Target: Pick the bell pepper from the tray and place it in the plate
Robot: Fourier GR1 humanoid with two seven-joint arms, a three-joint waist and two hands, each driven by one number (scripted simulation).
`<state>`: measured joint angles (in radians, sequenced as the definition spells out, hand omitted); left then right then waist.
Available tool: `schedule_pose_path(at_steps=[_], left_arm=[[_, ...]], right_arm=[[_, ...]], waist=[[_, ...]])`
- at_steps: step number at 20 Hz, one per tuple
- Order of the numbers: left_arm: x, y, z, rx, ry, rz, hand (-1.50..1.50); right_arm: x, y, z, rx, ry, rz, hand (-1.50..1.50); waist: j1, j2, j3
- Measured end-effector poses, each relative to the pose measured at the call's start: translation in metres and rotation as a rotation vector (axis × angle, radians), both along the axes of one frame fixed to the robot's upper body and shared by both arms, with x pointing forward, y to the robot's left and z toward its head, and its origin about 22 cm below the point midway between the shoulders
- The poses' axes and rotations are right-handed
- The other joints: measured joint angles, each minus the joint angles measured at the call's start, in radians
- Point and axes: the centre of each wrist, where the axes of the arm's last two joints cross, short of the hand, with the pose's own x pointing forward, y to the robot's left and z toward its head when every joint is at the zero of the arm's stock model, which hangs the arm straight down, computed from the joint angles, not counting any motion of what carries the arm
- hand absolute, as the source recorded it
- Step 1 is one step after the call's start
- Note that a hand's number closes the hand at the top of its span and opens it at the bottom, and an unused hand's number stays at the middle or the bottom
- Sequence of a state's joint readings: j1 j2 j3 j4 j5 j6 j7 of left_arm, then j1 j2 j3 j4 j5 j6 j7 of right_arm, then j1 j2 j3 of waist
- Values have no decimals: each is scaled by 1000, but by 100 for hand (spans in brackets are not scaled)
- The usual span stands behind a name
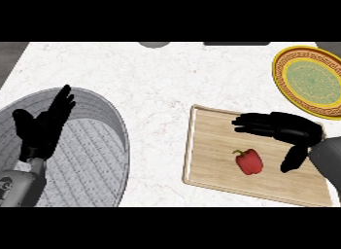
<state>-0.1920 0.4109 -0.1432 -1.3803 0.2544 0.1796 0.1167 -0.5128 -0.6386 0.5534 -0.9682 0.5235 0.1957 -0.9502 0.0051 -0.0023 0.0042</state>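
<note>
While red bell pepper (249, 162) lies on wooden tray (209, 146), nothing grasped: right hand (282, 127) hovers spread beside it, plate (314, 81) unfilled; left hand (41, 126) resting, fingers straight.

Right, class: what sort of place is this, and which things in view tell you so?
Most likely a kitchen counter: a pale marble worktop carries a wooden tray holding a red bell pepper, with a patterned yellow plate nearby.
</note>
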Motion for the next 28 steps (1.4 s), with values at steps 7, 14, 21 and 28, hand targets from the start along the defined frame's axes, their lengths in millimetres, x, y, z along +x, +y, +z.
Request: schedule_pose_path(at_steps=[7, 14, 21, 28], left_arm=[[0, -1, -3, 1, -3, 1, 0], [-4, -6, 3, 5, 8, 8, 0], [-4, 3, -1, 2, 13, 12, 0], [-3, 5, -2, 3, 12, 5, 0]], right_arm=[[1, 26, -3, -36, -4, 13, -150], [-5, 36, -19, -69, -23, 13, -150], [-3, 54, -20, -165, -52, 86, 150], [-9, 57, -23, -166, -80, 162, 150]], waist=[[-2, -1, 2], [-1, -2, 0], [-1, -6, -4], [-1, -11, -10]])
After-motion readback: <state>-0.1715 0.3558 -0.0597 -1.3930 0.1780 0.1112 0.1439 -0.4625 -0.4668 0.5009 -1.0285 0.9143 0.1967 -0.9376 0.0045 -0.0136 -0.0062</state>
